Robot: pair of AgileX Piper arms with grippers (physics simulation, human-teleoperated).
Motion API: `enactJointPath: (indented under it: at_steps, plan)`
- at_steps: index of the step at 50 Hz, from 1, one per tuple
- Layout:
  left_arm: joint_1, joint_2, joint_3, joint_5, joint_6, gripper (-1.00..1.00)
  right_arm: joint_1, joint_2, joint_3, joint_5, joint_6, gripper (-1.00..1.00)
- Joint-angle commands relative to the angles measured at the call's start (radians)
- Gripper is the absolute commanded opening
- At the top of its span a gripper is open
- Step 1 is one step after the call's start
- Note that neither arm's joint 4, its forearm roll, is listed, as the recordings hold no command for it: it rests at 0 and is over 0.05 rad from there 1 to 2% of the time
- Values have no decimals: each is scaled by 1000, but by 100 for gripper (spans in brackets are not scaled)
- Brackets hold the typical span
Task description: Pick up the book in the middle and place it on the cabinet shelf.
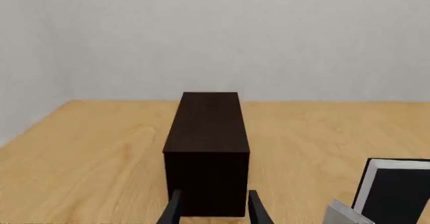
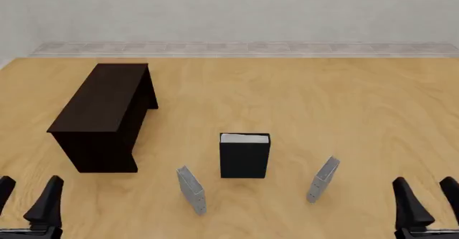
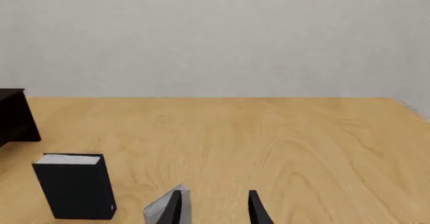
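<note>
Standing upright near the middle of the desk (image 2: 301,99), the book (image 2: 244,157) shows its black cover to the front camera, with the white page edge on top. It touches nothing else. One thin grey book (image 2: 191,190) stands just to its left and nearer the arms, tilted; a second grey book (image 2: 323,179) stands to its right, also tilted. All three are apart from one another.

The cabinet shelf (image 2: 107,110) sits on the left part of the desk, well apart from the book, its long flat top running away from the arms and its open recess facing right.

The left gripper (image 2: 29,198) sits at the near left edge, fingers spread apart and holding nothing; the left wrist view shows it facing the cabinet's near end. The right gripper (image 2: 423,198) sits at the near right edge, likewise parted and holding nothing, well clear of the books.
</note>
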Motion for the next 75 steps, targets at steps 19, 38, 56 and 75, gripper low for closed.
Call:
enactJointPath:
  at_steps: [19, 38, 56, 75]
  plan:
    - [-161, 509, -18, -436, -17, 100, -11, -1, 1, 1, -2, 100]
    - [-328, 921, -194, -656, -84, 100, -11, 2, 1, 0, -2, 100]
    - [-480, 1096, -331, -666, -43, 100, -11, 1, 2, 1, -3, 100]
    - [-633, 1248, -461, -617, 15, 100, -11, 3, 2, -1, -3, 100]
